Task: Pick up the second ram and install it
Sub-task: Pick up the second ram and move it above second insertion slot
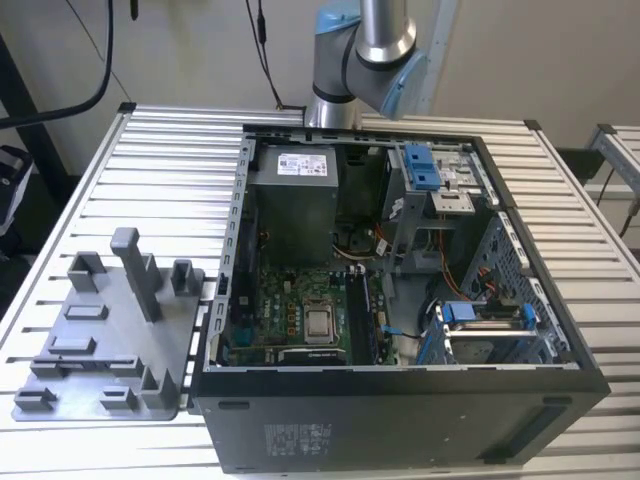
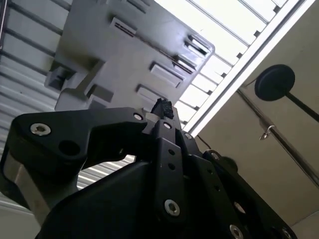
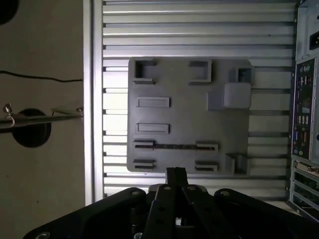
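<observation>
The second ram point(image 3: 174, 147) is a thin dark stick standing on edge between two holders of the grey plastic tray point(image 3: 189, 104). In the exterior view the ram point(image 1: 85, 361) shows as a dark line near the front of the tray point(image 1: 100, 340). My gripper point(image 3: 175, 172) hangs well above the tray, over the edge nearest the ram. Its black fingertips point(image 2: 162, 107) are pressed together, shut on nothing. The arm point(image 1: 372, 45) rises out of the exterior view behind the computer case.
An open computer case point(image 1: 400, 410) lies at the exterior view's right, with the green motherboard point(image 1: 290, 300) and its long black slots point(image 1: 366, 318) inside. Tray and case rest on a ribbed metal table point(image 1: 170, 170). Upright posts point(image 1: 135, 270) rise from the tray.
</observation>
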### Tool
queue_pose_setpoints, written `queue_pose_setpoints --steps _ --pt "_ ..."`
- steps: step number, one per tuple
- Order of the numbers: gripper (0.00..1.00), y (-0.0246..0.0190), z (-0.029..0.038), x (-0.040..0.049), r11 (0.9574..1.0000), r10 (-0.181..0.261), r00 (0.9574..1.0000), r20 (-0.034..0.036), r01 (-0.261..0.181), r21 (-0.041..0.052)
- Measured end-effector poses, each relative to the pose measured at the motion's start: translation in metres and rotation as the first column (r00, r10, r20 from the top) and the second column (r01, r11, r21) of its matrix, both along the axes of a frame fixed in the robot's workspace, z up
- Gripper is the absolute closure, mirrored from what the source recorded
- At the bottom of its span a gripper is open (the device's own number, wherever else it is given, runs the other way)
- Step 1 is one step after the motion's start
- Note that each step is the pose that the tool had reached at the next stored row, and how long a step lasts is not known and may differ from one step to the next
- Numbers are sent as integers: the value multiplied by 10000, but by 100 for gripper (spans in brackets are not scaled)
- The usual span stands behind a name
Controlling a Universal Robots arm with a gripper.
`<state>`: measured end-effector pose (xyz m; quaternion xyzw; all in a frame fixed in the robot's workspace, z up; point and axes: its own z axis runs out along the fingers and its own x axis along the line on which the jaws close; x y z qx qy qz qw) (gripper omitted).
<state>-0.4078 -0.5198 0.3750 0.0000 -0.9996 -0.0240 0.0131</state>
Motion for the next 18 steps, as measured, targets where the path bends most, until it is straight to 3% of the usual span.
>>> queue_pose_setpoints --steps 5,8,13,18 --pt "89 0 1 0 9990 444 9990 0 -444 -1" --pt "89 0 0 0 9963 855 9963 -1 -855 -1" --pt "89 0 0 0 9851 1722 9851 0 -1722 0" --pt "89 7 1 0 9736 2285 9736 -1 -2285 -1"
